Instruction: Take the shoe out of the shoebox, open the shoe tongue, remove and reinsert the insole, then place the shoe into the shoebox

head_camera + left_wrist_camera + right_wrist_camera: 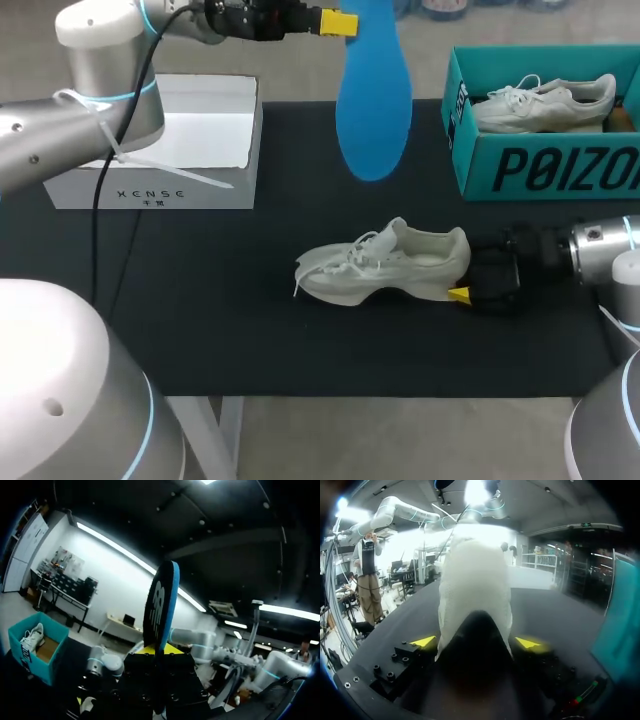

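Two white sneakers, one insole, two boxes; loose sneaker (385, 265) on side at centre of black mat (200, 300), toe toward 9 o'clock; right gripper (475, 642) at its 3 o'clock, fingers clamping heel; left gripper (340, 22) at 12 o'clock, raised, pinching blue insole (372, 110) that hangs down; boxed sneaker (545, 103) in teal shoebox (520, 170) at 2 o'clock; white box (150, 185) at 10 o'clock.

**Q:** What sort of place is shown?

**A:** A robotics laboratory bench. A left arm (60, 130) and right arm (610, 250), with a cable (127, 130) tied on, flank a black-topped table (200, 300). A teal shoebox (560, 165) stands beside the right gripper (475, 641), which is clamped on a white shoe (385, 265). A white box (150, 185) sits behind the left gripper (340, 22), which pinches a blue insole (375, 100).
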You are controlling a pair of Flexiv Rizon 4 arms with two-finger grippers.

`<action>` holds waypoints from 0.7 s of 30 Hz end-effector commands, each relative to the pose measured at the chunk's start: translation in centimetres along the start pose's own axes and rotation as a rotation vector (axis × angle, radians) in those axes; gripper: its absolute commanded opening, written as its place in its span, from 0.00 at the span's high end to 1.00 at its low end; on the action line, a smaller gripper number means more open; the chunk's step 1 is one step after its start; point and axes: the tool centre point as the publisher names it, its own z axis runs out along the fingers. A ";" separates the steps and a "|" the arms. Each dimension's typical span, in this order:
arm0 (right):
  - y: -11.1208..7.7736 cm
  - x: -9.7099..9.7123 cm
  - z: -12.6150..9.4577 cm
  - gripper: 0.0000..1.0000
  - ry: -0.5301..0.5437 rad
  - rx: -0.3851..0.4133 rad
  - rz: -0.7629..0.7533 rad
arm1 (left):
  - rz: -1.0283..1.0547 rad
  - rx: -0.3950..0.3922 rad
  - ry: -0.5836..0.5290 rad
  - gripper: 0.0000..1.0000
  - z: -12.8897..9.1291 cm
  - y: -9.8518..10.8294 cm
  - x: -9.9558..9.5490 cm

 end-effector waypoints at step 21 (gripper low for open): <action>5.9 -0.3 -8.3 0.00 -0.033 0.621 -0.008 | 0.000 0.001 0.001 1.00 0.0 0.1 0.0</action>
